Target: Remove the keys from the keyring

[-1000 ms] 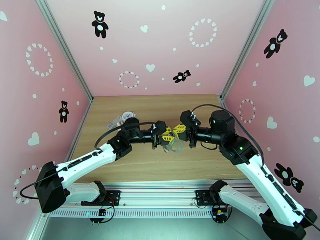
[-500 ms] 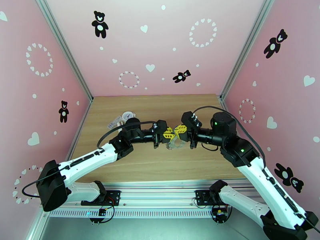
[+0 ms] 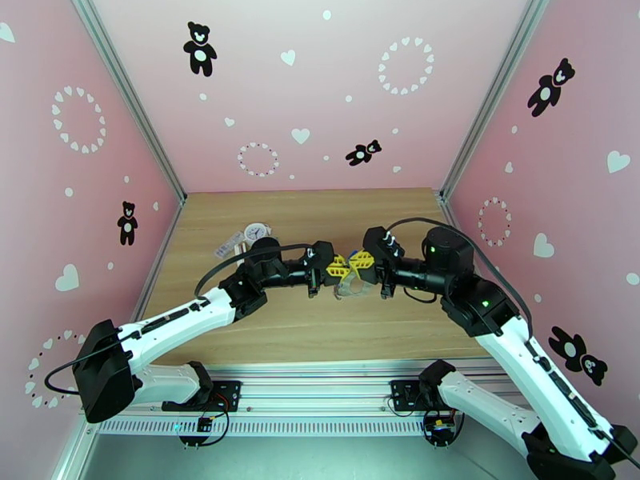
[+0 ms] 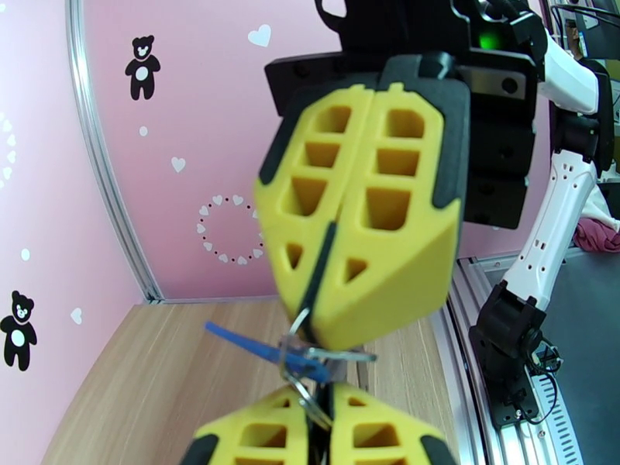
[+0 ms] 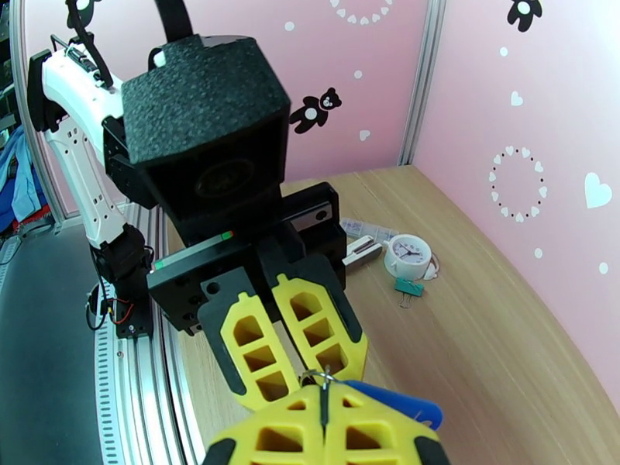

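Observation:
Above the middle of the table, my left gripper (image 3: 338, 269) and right gripper (image 3: 360, 261) meet tip to tip, both shut. The pale holder of the keyring (image 3: 351, 287) hangs just beneath them. In the left wrist view, thin metal rings (image 4: 308, 367) run from the seam of my own fingers (image 4: 256, 439) up into the seam of the right gripper's fingers (image 4: 387, 226). The blue key tag (image 4: 252, 347) sticks out to the left between them. In the right wrist view the blue tag (image 5: 397, 404) lies beside my right fingers (image 5: 364, 432). The green key is hidden.
A small white alarm clock with a teal clip (image 5: 408, 287) and a pink-white strip (image 3: 232, 244) lie on the wooden table (image 3: 264, 326) at the back left. Pink walls close in three sides, and the metal rail (image 3: 320, 386) runs along the near edge.
The right gripper has edged slightly toward the front while still pressed against the left one. The hanging holder has swung up a little beneath them.

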